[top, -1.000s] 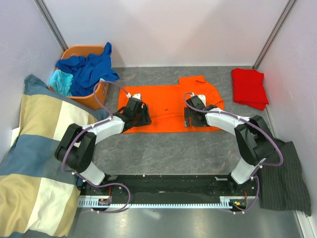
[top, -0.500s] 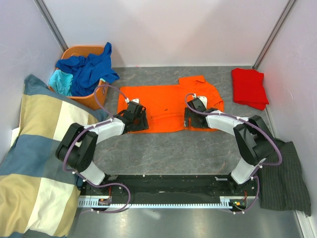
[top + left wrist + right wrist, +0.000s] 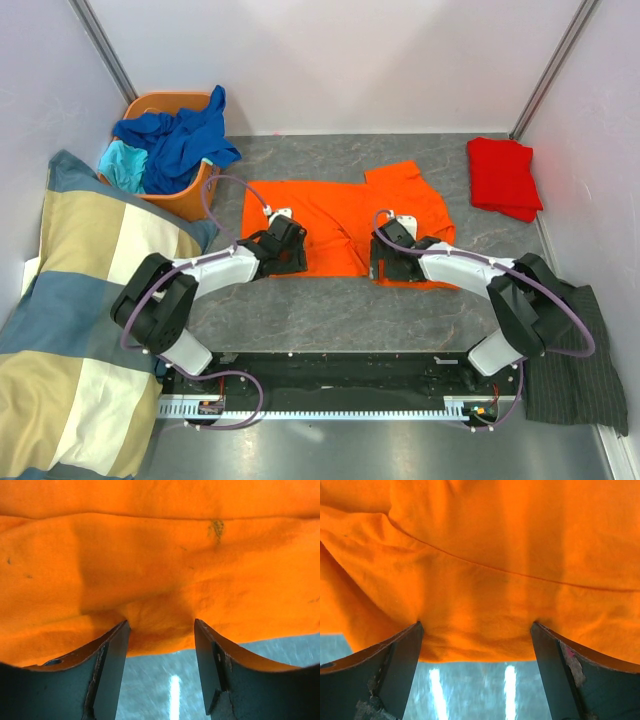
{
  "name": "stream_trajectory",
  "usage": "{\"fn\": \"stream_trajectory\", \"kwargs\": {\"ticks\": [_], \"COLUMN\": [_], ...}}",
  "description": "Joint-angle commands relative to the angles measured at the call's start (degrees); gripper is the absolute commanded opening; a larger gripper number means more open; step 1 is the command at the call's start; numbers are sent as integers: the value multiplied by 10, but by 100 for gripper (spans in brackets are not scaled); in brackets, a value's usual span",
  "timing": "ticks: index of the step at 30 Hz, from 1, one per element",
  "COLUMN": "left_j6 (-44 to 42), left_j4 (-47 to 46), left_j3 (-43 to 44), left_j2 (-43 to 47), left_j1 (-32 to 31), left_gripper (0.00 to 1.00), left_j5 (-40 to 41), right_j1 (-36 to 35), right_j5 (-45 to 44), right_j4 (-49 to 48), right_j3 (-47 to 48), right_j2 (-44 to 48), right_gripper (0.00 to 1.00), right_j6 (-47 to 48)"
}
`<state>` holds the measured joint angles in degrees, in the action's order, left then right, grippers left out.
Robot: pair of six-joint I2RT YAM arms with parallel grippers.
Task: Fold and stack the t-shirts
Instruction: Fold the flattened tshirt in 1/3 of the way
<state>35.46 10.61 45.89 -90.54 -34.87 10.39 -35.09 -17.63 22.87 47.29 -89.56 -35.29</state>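
Note:
The bright orange t-shirt (image 3: 330,215) lies spread on the grey table, rumpled on its right side. My left gripper (image 3: 288,258) stands on its near hem at the left and my right gripper (image 3: 388,262) on the near hem at the right. In the left wrist view the left gripper (image 3: 160,630) has its jaws apart with bunched orange cloth (image 3: 160,570) between the tips. In the right wrist view the right gripper (image 3: 476,630) has its jaws wider apart over the hem (image 3: 480,605). A folded red t-shirt (image 3: 503,175) lies at the far right.
An orange basket (image 3: 160,100) at the far left holds royal blue shirts (image 3: 180,135) and a turquoise one (image 3: 122,165). The checked blanket (image 3: 80,330) fills the left side. Dark pinstriped cloth (image 3: 570,360) lies at the near right.
Both grippers have moved toward the arms' bases and the orange t-shirt has slid with them. Its right sleeve end now lies flatter.

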Motion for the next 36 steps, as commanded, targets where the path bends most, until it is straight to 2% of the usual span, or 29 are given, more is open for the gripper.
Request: {"fn": "stream_trajectory", "kwargs": {"ticks": [1, 10, 15, 16, 24, 27, 31, 36], "left_j6": [71, 154, 157, 153, 169, 174, 166, 120], "left_j4": [101, 169, 247, 252, 284, 301, 313, 307], "left_j3": [-50, -133, -127, -129, -138, -133, -99, 0], "left_j2": [10, 109, 145, 161, 216, 279, 356, 397], "left_j1": [-43, -83, -85, -85, -88, -96, -100, -100], "left_gripper": [63, 63, 63, 60, 62, 62, 62, 65], "left_j5": [-6, 6, 59, 62, 47, 32, 28, 92], "right_j1": [-37, -65, -67, -67, -67, -67, -67, -59], "right_j5": [30, 16, -25, -39, -39, -52, -113, -196], "right_j4": [98, 157, 209, 217, 253, 284, 306, 237], "right_j3": [-34, -85, -98, -97, -86, -54, 41, 127], "right_j2": [22, 108, 157, 163, 198, 236, 247, 188], "right_gripper": [98, 98, 98, 98, 98, 98, 98, 98], "right_j6": [-51, -109, -142, -145, -148, -147, -124, -56]}}
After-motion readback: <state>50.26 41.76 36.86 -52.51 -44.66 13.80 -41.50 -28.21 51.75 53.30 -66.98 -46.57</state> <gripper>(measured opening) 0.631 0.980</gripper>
